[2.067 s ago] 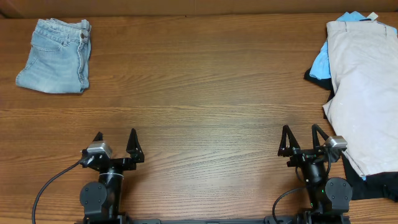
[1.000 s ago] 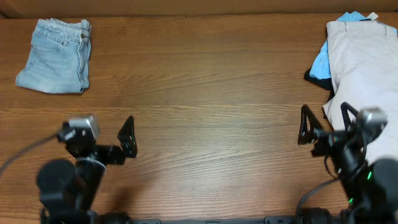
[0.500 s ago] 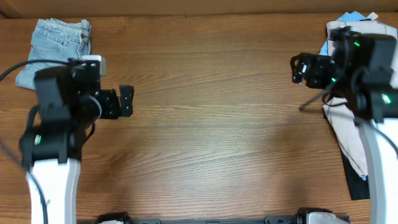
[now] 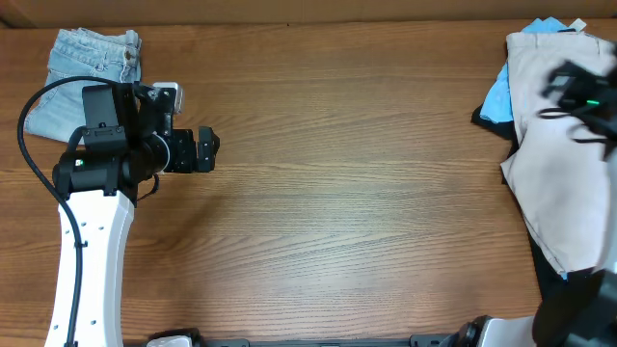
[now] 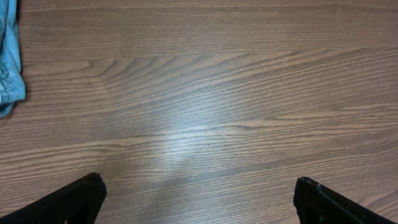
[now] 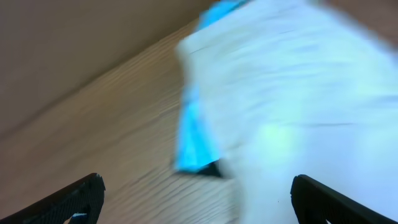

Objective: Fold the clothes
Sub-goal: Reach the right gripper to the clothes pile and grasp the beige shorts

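The pale beige shorts (image 4: 564,164) lie spread at the table's right edge, on top of sky-blue and black garments. They show blurred in the right wrist view (image 6: 298,106). My right gripper (image 4: 578,92) is a blur above the beige shorts' upper part; in its own view (image 6: 196,196) the fingers are wide apart and empty, over the shorts' left edge. My left gripper (image 4: 207,150) hovers open and empty over bare wood at the left, and its wrist view (image 5: 196,199) shows only table between the fingers.
Folded light-blue denim shorts (image 4: 87,72) lie at the far left corner, partly under my left arm; their edge shows in the left wrist view (image 5: 9,56). A sky-blue garment (image 4: 496,96) and a black one (image 4: 554,280) poke out from under the beige shorts.
Both arms rose from their rest pose at the table's front. The left swung up beside the denim shorts; the right moved far right over the beige shorts. Both grippers stay open.
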